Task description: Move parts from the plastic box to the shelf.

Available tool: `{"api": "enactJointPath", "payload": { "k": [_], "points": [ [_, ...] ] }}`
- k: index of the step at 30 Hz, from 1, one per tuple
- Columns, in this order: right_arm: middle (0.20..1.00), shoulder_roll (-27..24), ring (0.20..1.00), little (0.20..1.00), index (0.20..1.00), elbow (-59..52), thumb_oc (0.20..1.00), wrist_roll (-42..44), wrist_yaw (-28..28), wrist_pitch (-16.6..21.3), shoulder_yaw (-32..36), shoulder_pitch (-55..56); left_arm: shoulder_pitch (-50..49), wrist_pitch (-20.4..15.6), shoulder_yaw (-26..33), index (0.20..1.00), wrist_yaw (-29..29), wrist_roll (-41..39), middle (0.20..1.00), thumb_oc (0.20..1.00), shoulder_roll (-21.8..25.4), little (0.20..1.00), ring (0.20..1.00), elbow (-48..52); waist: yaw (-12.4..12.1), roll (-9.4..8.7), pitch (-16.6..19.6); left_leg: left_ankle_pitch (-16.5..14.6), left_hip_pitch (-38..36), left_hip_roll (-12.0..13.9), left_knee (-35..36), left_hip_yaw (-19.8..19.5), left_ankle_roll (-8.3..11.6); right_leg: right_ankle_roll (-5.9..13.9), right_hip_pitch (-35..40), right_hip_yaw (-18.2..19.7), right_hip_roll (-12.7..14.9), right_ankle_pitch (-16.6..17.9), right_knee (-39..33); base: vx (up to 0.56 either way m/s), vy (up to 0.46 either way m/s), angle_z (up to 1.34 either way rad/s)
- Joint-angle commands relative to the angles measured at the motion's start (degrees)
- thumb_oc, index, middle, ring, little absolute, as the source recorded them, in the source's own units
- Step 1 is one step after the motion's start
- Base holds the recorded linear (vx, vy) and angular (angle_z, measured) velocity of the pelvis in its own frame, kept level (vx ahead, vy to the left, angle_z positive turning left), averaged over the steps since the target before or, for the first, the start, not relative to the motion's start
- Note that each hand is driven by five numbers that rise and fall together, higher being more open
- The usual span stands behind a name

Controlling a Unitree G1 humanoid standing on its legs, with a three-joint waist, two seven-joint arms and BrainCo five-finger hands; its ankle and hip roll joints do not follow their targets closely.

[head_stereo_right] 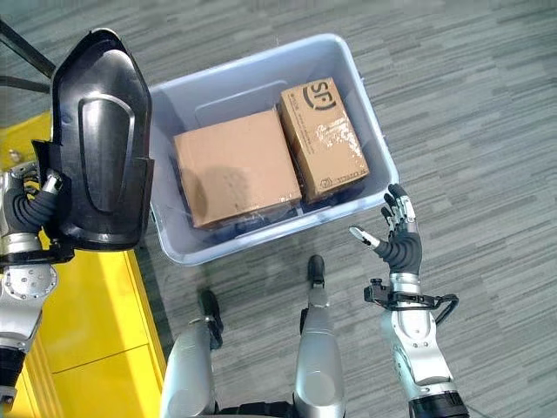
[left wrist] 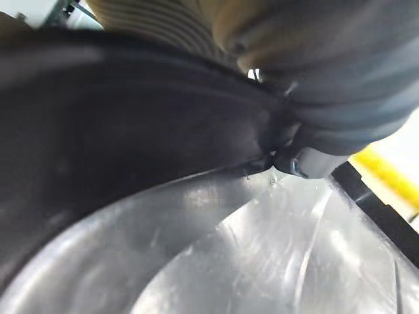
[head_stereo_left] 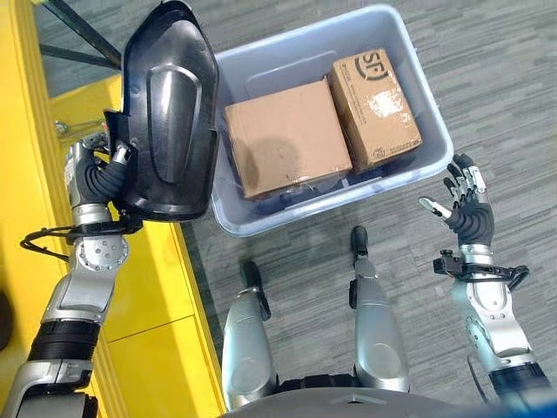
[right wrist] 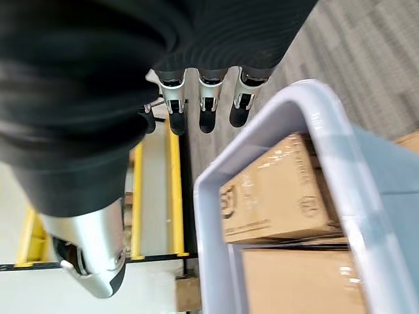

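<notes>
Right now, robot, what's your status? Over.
Left hand gripping black part over yellow shelf. Right hand open, empty. Two cardboard boxes remain in plastic box.

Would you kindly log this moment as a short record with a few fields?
Held part: black moulded part, gripped at its edge by the left hand, over the yellow shelf
Right hand: right hand open, empty, beside the box's near corner
Plastic box: plastic box on a cardboard box
Box contents: large cardboard box and small cardboard box, side by side
</notes>
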State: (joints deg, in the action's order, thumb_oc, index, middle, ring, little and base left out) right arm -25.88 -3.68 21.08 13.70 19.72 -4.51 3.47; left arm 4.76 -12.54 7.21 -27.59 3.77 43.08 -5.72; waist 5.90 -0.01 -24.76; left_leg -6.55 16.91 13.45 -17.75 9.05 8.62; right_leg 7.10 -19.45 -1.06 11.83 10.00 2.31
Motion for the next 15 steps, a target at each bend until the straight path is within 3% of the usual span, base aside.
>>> {"api": "enactJointPath", "payload": {
  "k": [1, 8, 9, 11, 13, 15],
  "points": [
    [1.0, -1.31, 1.0, 1.0, 1.0, -3.75, 1.0, -1.37, -1.39, 1.03, 4.42, 0.8, 0.74, -6.1, 5.22, 0.2, 1.07, -4.25, 0.2, 0.2, 0.19, 0.2, 0.2, 4.39, 0.76, 1.42, 4.05, 6.13, -2.7, -1.38, 8.05, 0.01, -2.93, 1.63, 4.45, -2.11, 2.69, -9.39, 6.35, 0.14, -0.021, 0.05],
    [1.0, -0.6, 1.0, 1.0, 1.0, -3.33, 1.0, 0.0, -4.74, -0.51, 5.28, 3.49, -8.21, -8.38, 5.88, 0.2, 9.22, -10.51, 0.2, 0.2, -3.77, 0.2, 0.2, 13.87, -0.62, 1.86, 9.72, 7.69, -8.13, -0.41, 12.05, -0.58, -2.62, 1.72, 10.17, -3.98, 2.27, -9.8, 3.98, 0.07, -0.025, 0.11],
    [1.0, -0.56, 1.0, 1.0, 1.0, -3.72, 1.0, 1.39, -6.96, -1.46, 5.0, 5.23, -13.08, -7.53, 7.25, 0.2, 11.89, -10.74, 0.2, 0.2, -3.8, 0.2, 0.2, 16.65, -1.36, 1.93, 12.01, 8.19, -10.29, 0.09, 13.24, -0.91, -2.58, 1.69, 12.56, -4.96, 1.77, -10.56, 3.44, 0.08, -0.077, 0.13],
    [1.0, -0.55, 1.0, 1.0, 1.0, -3.82, 1.0, 1.88, -7.96, -1.73, 4.76, 5.97, -14.87, -7.41, 7.76, 0.2, 12.74, -11.12, 0.2, 0.2, -4.14, 0.2, 0.2, 17.21, -1.5, 1.85, 12.83, 8.4, -11.25, 0.37, 13.92, -1.04, -2.51, 1.62, 13.63, -5.37, 1.59, -11.01, 3.36, 0.06, -0.092, 0.17],
    [1.0, -0.72, 1.0, 1.0, 1.0, -3.57, 1.0, 2.46, -10.42, -3.11, 3.63, 7.42, -20.84, -6.92, 7.93, 0.2, 17.15, -14.92, 0.2, 0.2, -7.02, 0.2, 0.2, 19.89, -2.94, 1.92, 15.81, 10.14, -14.53, 1.78, 16.22, -2.43, -2.36, 1.06, 16.67, -6.82, 0.07, -13.74, 4.82, 0.06, -0.158, 0.25],
    [1.0, -0.79, 1.0, 1.0, 1.0, -3.47, 1.0, 2.89, -10.86, -3.23, 2.9, 7.06, -22.28, -6.84, 7.11, 0.2, 18.23, -16.91, 0.2, 0.2, -8.39, 0.2, 0.2, 20.45, -3.49, 1.97, 15.94, 10.96, -15.06, 2.25, 16.87, -3.25, -2.32, 0.71, 16.8, -6.88, -0.56, -14.58, 5.94, -0.01, -0.09, 0.17]
  ]
}}
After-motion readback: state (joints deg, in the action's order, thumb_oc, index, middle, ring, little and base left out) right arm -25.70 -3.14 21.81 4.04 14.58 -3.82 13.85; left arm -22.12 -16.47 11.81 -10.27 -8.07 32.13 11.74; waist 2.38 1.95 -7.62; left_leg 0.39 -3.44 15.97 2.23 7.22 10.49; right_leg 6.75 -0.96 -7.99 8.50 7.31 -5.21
